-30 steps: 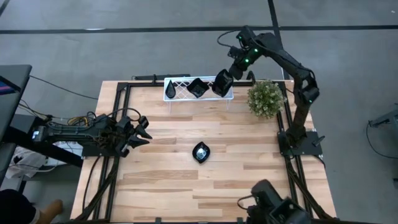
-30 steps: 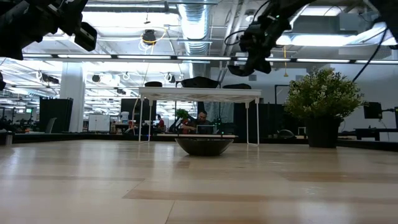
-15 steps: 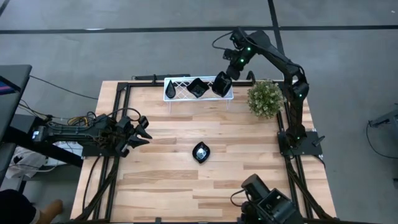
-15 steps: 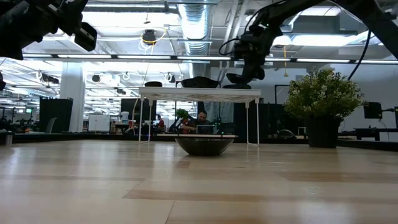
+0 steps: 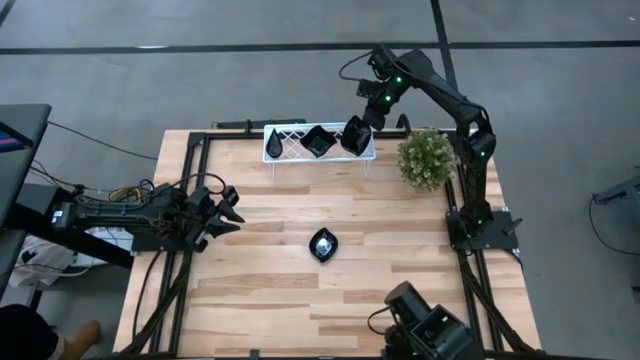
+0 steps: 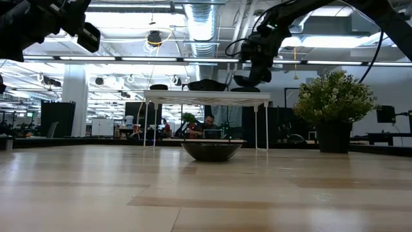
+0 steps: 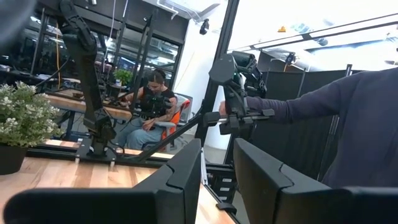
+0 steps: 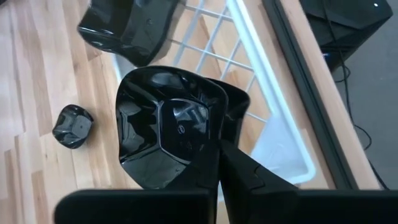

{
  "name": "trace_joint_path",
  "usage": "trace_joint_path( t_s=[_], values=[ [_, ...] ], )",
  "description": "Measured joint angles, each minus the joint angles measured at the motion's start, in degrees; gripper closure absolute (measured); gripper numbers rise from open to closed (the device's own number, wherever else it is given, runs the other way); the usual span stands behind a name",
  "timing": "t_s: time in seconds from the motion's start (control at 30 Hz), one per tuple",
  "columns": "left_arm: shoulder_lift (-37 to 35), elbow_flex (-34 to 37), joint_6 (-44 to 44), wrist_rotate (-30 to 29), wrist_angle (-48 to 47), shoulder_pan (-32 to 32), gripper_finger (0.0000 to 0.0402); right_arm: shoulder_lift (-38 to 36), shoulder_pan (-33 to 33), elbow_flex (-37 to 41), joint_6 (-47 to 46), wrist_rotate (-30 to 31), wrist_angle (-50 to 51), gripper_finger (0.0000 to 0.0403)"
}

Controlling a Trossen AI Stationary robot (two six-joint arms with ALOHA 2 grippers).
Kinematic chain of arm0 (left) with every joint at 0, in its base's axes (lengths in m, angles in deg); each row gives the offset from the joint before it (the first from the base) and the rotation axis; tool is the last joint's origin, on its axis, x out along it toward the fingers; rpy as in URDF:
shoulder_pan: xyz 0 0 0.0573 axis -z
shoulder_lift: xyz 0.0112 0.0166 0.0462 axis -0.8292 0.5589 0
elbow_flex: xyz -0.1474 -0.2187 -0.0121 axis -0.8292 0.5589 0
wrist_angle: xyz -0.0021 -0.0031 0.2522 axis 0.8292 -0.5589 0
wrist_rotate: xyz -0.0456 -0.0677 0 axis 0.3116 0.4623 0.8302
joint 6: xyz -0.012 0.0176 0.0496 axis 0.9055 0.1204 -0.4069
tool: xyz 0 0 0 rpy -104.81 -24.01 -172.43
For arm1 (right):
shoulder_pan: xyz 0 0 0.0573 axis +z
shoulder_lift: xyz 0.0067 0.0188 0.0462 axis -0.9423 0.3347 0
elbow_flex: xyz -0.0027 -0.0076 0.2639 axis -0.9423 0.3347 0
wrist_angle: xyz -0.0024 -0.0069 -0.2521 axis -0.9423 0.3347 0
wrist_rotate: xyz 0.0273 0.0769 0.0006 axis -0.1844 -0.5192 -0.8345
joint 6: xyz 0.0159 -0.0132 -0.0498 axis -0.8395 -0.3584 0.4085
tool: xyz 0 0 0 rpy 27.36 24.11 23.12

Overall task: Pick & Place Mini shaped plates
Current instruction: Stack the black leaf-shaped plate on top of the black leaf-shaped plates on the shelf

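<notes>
While right tool [image 5: 362, 122] pinches plate [image 5: 354, 136] over rack [image 5: 285, 142], plant [image 5: 427, 158] beside.

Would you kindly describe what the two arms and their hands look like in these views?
Both arms are dark, jointed and slim. The right arm shows small green indicator lights and a thin black cable looping near its wrist. The left arm carries bundled cables with coloured wires. The left hand has flat, matte black fingers; the right hand is black too.
</notes>
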Motion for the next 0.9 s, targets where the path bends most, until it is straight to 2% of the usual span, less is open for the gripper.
trace_joint_path(
  t_s=[0.53, 0.9],
  values=[
    [0.0, 0.0, 0.0, 0.0, 0.4, 0.0, 0.0305, 0.0, 0.5, 0.0, -0.6, 0.2, -0.1, 0.0357],
    [0.0, 0.0, 0.0, 0.0, 0.5, 0.0, 0.0305, -4.0, 0.3, 0.0, -0.7, 0.2, 0.3, 0.0360]
  ],
)
